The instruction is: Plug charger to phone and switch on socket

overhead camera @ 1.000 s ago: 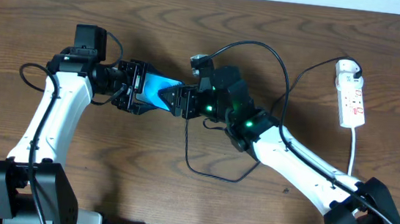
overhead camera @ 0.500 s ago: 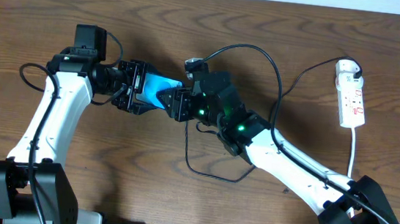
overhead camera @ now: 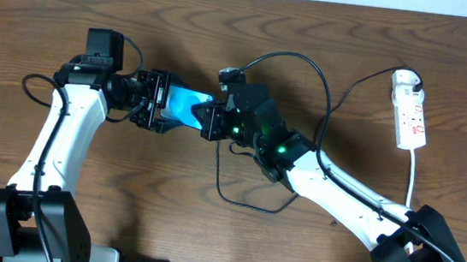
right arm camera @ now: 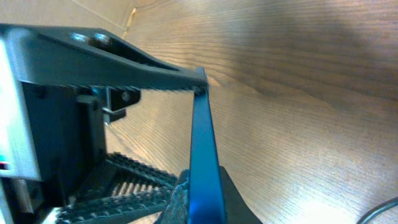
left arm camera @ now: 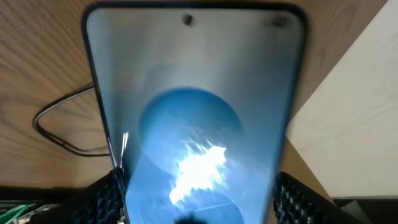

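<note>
Looking down from overhead, we see the left hand (overhead camera: 157, 104) clamped on the phone (overhead camera: 186, 107), its blue screen facing up, over the middle of the counter (overhead camera: 227, 19), a little left of centre. The right hand (overhead camera: 208, 122) sits at the phone's other end with its fingers closed. We cannot tell what it pinches there. The charger (overhead camera: 328, 88) arcs as a thin black cable from beside that hand toward the socket (overhead camera: 411, 109), which lies near the far right corner, and another loop of it sags toward the near edge.

In the left wrist view, the phone (left arm camera: 193, 124) fills the frame, with ribbed fingers (left arm camera: 113, 190) pressed against both long sides.

In the right wrist view, we see the phone (right arm camera: 202, 155) edge-on as a narrow blue strip, its top meeting a toothed black finger (right arm camera: 124, 68) of the left hand.
</note>
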Motion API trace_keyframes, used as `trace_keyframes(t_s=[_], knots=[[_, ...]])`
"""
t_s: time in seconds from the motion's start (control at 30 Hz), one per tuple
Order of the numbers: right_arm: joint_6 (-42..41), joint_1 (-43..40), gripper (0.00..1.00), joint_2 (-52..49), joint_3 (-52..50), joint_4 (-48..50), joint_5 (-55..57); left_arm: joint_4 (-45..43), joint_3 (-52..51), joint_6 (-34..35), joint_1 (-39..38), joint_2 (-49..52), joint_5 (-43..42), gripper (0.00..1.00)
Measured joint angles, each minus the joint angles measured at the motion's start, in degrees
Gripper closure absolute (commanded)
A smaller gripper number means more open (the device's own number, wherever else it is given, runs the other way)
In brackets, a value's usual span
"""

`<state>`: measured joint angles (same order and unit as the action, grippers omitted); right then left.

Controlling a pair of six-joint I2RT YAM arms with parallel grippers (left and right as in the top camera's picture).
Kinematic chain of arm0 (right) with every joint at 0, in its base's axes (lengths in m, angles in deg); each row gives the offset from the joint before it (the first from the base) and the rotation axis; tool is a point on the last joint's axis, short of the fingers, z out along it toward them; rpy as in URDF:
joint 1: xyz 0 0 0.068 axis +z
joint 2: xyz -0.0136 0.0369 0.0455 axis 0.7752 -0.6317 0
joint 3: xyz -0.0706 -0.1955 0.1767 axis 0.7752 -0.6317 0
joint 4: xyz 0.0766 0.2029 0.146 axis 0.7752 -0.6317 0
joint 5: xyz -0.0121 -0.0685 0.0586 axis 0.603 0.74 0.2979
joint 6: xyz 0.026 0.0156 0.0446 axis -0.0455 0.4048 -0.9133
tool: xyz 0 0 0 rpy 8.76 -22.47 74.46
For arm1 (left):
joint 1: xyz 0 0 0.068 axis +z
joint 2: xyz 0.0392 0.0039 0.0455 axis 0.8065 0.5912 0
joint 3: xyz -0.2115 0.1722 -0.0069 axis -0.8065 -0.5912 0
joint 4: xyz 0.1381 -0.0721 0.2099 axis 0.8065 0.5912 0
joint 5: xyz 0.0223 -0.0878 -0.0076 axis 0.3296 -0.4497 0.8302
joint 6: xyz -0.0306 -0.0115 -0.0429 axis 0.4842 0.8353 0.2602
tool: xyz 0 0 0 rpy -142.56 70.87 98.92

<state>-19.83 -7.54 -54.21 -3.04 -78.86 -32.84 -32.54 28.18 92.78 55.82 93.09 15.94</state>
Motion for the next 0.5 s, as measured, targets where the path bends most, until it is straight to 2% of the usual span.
trace_keyframes(t_s=[0.33,0.5], knots=[[-4.68,-1.55,0.99,-0.59,-0.24,0.42,-0.13,0.11,0.0,0.35,0.04,-0.2,-0.15,0.3],[-8.63,-5.6,0.99,-0.57,-0.24,0.5,-0.37,-0.09,0.0,-2.84,0.04,-0.2,-0.15,0.29]])
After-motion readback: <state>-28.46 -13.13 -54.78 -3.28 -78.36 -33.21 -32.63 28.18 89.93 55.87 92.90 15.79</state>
